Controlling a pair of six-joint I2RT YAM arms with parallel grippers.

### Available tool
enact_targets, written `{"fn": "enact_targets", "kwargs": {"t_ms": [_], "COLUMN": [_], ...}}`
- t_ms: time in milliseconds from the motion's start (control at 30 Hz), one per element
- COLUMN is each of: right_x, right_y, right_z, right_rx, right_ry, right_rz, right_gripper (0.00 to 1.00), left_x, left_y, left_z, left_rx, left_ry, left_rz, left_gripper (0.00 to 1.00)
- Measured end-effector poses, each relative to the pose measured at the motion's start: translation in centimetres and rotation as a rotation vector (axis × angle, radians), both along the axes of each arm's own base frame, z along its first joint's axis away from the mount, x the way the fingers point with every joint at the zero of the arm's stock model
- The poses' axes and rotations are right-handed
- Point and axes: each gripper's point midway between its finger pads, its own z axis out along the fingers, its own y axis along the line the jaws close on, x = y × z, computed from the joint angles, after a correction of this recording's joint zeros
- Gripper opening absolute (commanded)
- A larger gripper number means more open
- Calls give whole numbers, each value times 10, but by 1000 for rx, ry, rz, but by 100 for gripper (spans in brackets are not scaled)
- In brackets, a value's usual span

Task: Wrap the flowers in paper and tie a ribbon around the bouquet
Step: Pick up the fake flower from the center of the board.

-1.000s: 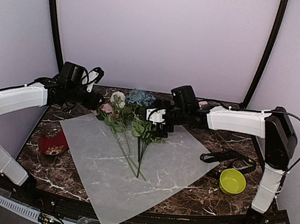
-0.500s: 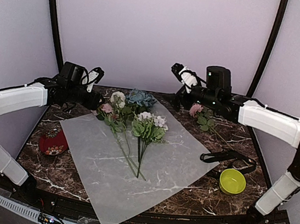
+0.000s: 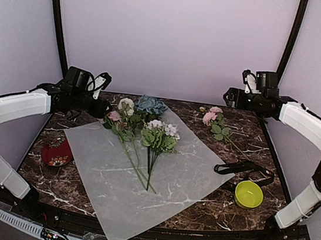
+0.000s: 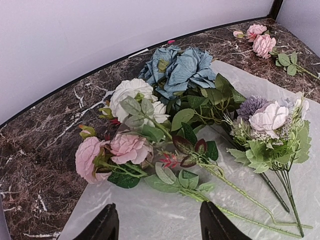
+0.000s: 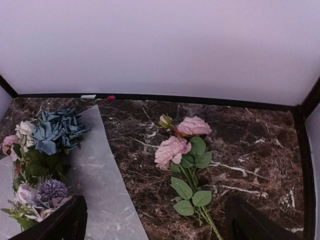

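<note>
The right gripper (image 5: 159,223) hangs open and empty over a stray pink stem (image 3: 215,120) on the table (image 3: 263,148), right of the paper (image 3: 182,176); the other flowers (image 3: 142,126) lie on its far-left part. Pinch the stem below its leaves. The left gripper (image 4: 159,226) is open too

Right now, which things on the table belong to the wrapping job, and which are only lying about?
For the job: flowers, pink rose sprig, frosted paper, black ribbon.
Lying about: yellow bowl, red patterned dish.
</note>
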Motion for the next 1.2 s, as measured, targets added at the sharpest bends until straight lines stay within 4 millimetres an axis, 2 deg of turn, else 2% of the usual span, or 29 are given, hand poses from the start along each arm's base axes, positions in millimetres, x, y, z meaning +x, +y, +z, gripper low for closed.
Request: {"fn": "enact_targets", "kwargs": {"t_ms": [100, 333, 433, 533, 633, 800, 1100, 1200], "right_x": [0, -3, 3, 11, 15, 17, 22, 21], "right_y": [-24, -53, -76, -94, -95, -87, -78, -76], "right_z": [-13, -40, -54, -82, -116, -160, -197, -210], "right_rx": [29, 92, 58, -17, -82, -153, -307, -351], "right_ry": [76, 167, 198, 262, 356, 495, 590, 622], "right_rz": [-62, -93, -149, -196, -178, -106, -15, 15], "right_gripper": [95, 95, 92, 82, 72, 72, 68, 61], "left_x": [0, 0, 0, 0, 0, -1, 0, 0], "left_y": [0, 0, 0, 0, 0, 0, 0, -1], "left_z": [0, 0, 0, 0, -1, -2, -5, -6], "left_rx": [0, 0, 0, 0, 0, 1, 5, 5], "left_ry": [0, 0, 0, 0, 3, 7, 15, 16], "left_rz": [0, 0, 0, 0, -2, -3, -3, -3], "left_gripper": [57, 57, 58, 58, 58, 58, 58, 58]}}
